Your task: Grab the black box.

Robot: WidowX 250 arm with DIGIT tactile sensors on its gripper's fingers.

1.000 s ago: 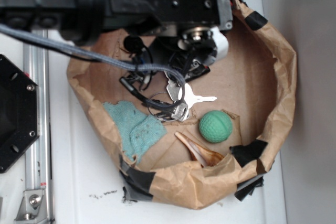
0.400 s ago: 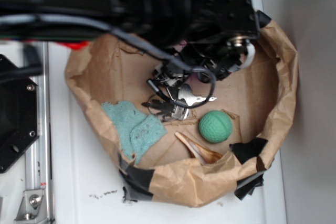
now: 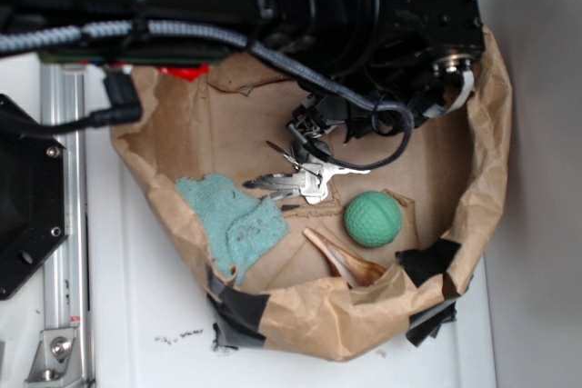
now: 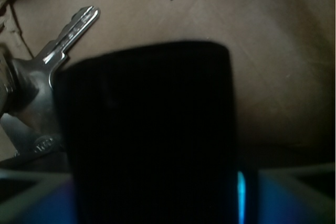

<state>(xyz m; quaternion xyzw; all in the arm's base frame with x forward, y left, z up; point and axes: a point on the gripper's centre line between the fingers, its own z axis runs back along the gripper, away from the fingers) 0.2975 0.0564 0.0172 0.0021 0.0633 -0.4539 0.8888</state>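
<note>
Honestly, I could not tell how my jaws stood. From above, my own arm covered the gripper (image 3: 350, 120), and in the wrist view I saw no fingertips clearly, only two blurred bluish shapes at the bottom edge. So whether I was gripping, or only near, I cannot say.

The black box (image 4: 152, 135) filled the middle of the wrist view, very close to the camera and dark, with a rounded upper edge. Behind its left side lay the keys (image 4: 50, 72), one silver blade pointing up and to the right over the brown paper floor.

In the exterior view, my arm reached from the upper left across the back of the paper bowl (image 3: 496, 161), a nest of crumpled brown paper with patches of black tape (image 3: 427, 263) on its rim. A glossy black shape showed just under my arm, above the keys; it was probably the box. The green ball (image 3: 373, 218) sat to the right of the keys, apart from them. The teal cloth (image 3: 232, 223) lay at the left inside the bowl, and a brown shell-like piece (image 3: 344, 261) lay near the front wall, below the ball. Outside, at the left, stood the black hexagonal plate (image 3: 23, 197) beside a metal rail (image 3: 64, 252).
</note>
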